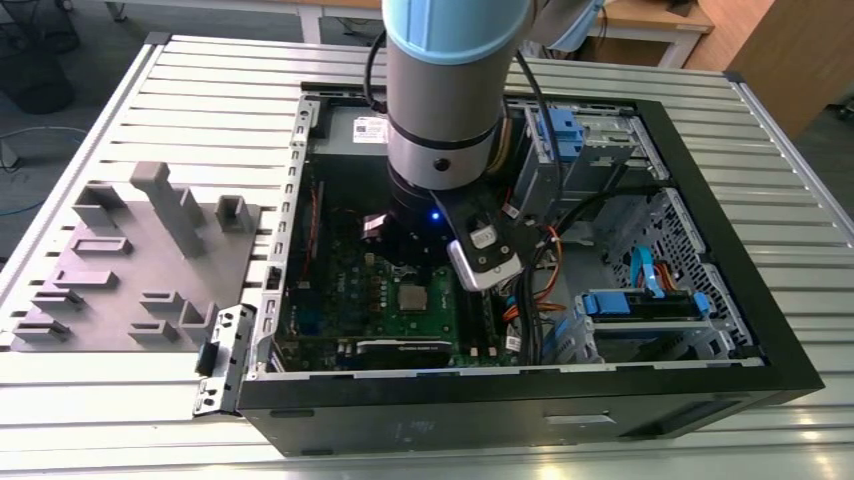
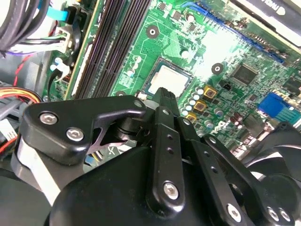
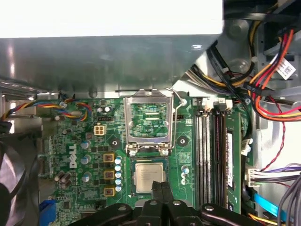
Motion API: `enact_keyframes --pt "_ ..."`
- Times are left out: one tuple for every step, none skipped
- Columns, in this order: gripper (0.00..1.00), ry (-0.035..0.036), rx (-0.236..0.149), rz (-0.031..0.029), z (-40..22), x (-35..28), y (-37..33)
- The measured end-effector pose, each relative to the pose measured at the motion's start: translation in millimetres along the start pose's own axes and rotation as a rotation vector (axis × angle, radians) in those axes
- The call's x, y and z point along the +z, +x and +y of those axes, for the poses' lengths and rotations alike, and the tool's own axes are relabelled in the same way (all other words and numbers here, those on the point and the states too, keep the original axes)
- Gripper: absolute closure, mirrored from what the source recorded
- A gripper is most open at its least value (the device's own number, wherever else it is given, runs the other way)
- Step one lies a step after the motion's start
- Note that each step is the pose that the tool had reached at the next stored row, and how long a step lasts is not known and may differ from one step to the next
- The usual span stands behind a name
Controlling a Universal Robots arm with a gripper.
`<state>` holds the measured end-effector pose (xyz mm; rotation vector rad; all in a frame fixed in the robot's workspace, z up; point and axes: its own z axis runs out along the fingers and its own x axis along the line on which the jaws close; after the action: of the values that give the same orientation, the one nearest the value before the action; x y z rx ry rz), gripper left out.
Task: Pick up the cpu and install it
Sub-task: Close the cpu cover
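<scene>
Green circuit board [image 3: 70, 141] is seen lying flat inside an open black computer case [image 1: 534, 405], which is set on a slatted metal table [image 1: 200, 90]. The cpu [image 3: 149, 175] is seated in its square socket near the middle of the board, dull silver top upward. It is also seen in the exterior view [image 1: 414, 297] and in the second wrist view [image 2: 170, 79]. The silver socket frame [image 3: 149, 123] is swung up and stands open just beside the chip, hinged at the socket's edge.

The gripper [image 3: 160, 187] is held low over the board at the edge of the cpu. Its 2 black fingers [image 3: 165, 193] are seen pressed together, with nothing clamped between them. Whether the fingertips touch the chip cannot be told.

Long black memory slots [image 3: 209, 155] are laid beside the socket, and bundles of coloured cables [image 3: 273, 61] are gathered beyond them by the case wall.

In the exterior view, the arm [image 1: 447, 80] is seen reaching down into the case from above. A grey tray [image 1: 134, 270] with upright blocks is placed on the table at the exterior view's left, just outside the case and well apart from the chip.
</scene>
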<state>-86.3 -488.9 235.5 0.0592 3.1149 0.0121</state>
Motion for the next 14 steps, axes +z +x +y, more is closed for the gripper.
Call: enact_keyframes --pt "0.89 0.0001 0.007 0.0 0.1 0.4 -0.7" --pt "0.89 0.0002 0.015 -0.0002 0.3 0.8 -1.4" --pt "0.89 0.0004 0.023 -0.0002 0.4 1.1 -2.0" --pt "0.89 0.0007 0.03 -0.0003 0.5 1.4 -2.5" --pt "0.89 0.0008 0.038 -0.0003 0.7 1.8 -3.2" --pt "0.89 0.0009 0.044 -0.0005 0.9 2.1 -4.0" --pt "0.89 0.001 0.05 -0.0005 1.2 2.5 -4.7" --pt "0.89 0.0014 0.056 -0.0005 1.6 2.7 -5.4" --pt "0.89 0.0015 0.059 -0.0005 2.3 3.0 -5.8" --pt "0.89 0.0016 0.061 -0.0005 3.4 3.3 -6.3" --pt "0.89 0.0015 0.063 -0.0006 4.6 3.6 -6.9" --pt "0.89 0.0015 0.063 -0.0006 6.1 3.9 -7.5" --pt "0.89 0.0015 0.063 -0.0006 8.1 4.0 -8.5" --pt "0.89 0.0013 0.063 -0.0006 9.6 4.2 -9.8"
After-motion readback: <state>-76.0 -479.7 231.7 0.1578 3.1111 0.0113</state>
